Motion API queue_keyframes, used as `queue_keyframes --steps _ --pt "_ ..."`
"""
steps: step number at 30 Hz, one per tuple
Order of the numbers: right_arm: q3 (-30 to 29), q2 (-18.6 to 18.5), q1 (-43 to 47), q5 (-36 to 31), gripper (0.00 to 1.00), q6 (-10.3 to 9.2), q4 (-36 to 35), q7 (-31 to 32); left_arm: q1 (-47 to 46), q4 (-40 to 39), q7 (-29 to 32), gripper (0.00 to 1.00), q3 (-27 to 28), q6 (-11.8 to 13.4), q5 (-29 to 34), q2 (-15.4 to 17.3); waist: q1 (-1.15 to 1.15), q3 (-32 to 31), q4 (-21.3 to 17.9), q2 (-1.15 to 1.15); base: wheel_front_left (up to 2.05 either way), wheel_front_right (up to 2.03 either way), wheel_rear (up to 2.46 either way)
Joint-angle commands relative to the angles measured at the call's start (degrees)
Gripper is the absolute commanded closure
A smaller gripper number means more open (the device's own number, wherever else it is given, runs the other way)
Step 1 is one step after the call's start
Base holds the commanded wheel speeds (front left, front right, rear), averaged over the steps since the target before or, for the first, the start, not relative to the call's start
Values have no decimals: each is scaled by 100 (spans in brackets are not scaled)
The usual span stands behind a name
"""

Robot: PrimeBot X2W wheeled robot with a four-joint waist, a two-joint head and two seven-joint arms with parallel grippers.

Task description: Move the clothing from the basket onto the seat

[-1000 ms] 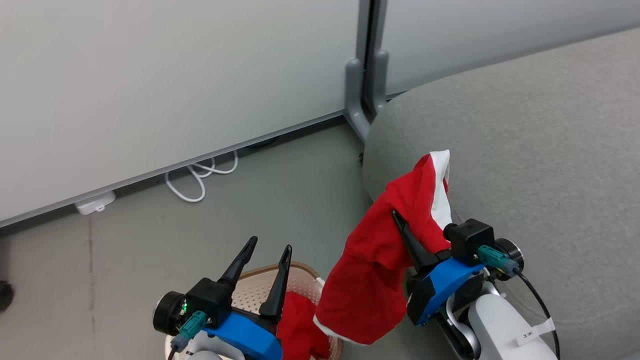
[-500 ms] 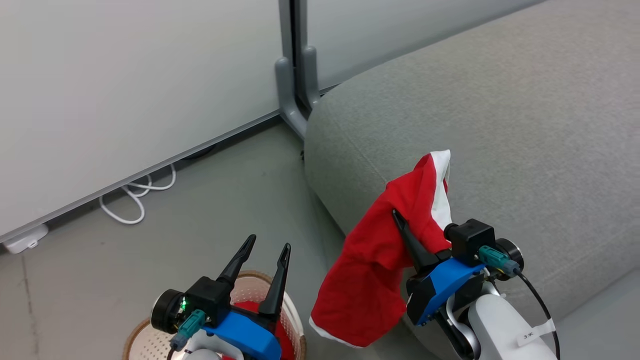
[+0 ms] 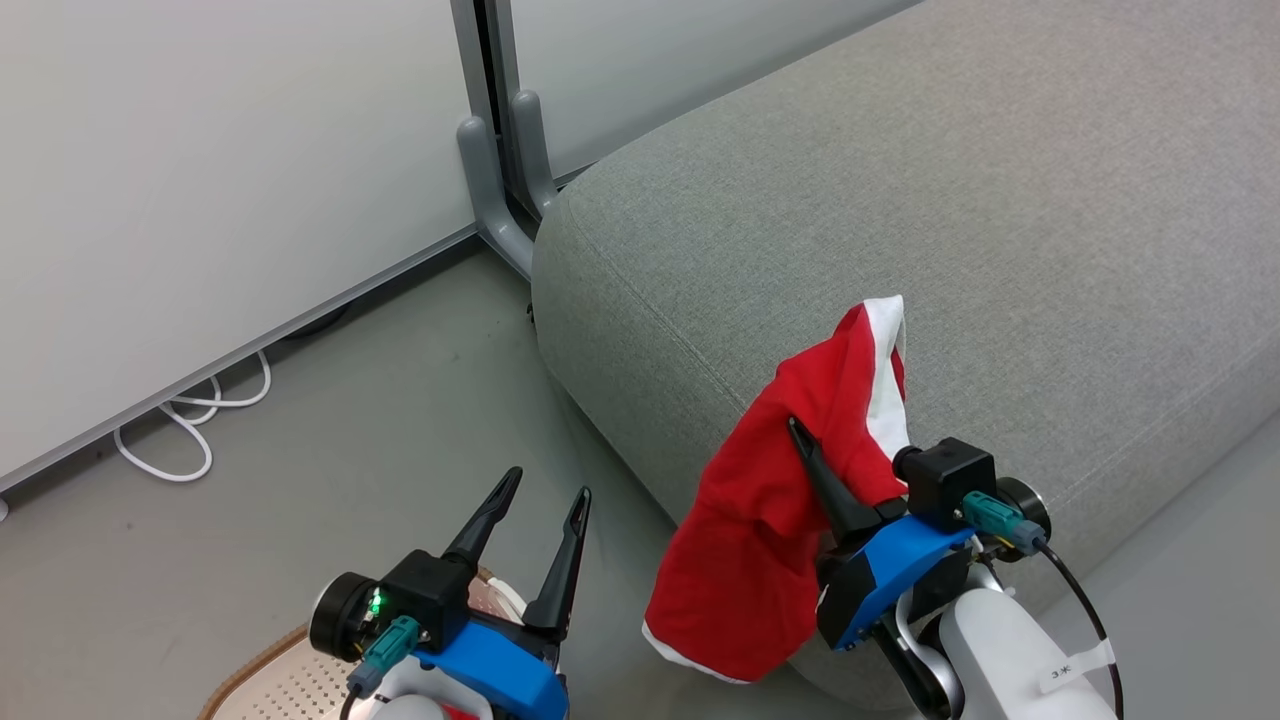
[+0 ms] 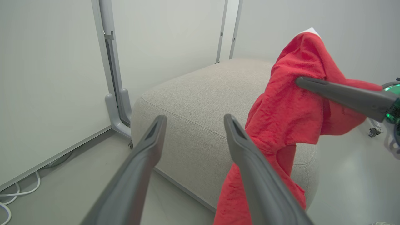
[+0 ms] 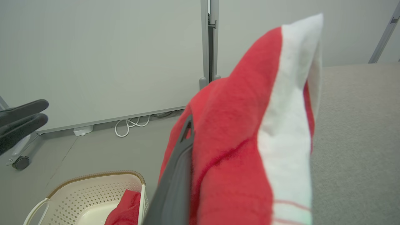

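Pale grey partition panels stand along a smooth grey floor, joined at a grey post with a curved foot.

Filling the right of the head view is the seat, a large grey fabric cushion with rounded corners and a seam line near its edge. Its top is bare of clothing.

A bright red garment with a white band at its top hangs from the right gripper. It is raised over the seat's near corner, and its lower part hangs down in front of the seat's side. Whether the cloth touches the seat cannot be told.

The right gripper's two dark fingers are pressed together on the garment; one finger shows and the other is hidden under the cloth.

On the floor at the lower left sits the basket, cream-white and perforated with a brown woven-look rim. It is apart from the seat, and a second red piece of clothing lies inside it.

Above the basket, the left gripper has its fingers spread apart with nothing between them.

A white cable loops on the floor at the foot of the panels.
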Motion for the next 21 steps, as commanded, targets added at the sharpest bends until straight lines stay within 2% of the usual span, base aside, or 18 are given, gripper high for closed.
queue_keyframes --steps 1,11,15,21 --pt "-27 -15 62 -14 100 3 -31 -36 -78 32 -28 0 -13 -7 -28 47 0 11 -3 0 0 0 0" --pt "-151 -17 -10 87 100 2 46 106 -73 27 -28 0 -59 -7 -53 82 0 36 29 0 0 0 0" --pt "-480 -12 -310 147 100 2 -23 264 -132 -27 -28 0 -75 -7 -11 103 0 150 102 0 0 0 0" --pt "-1337 -94 -906 -288 100 3 -284 443 -314 -116 -28 0 -166 -7 53 228 0 500 297 0 0 0 0"
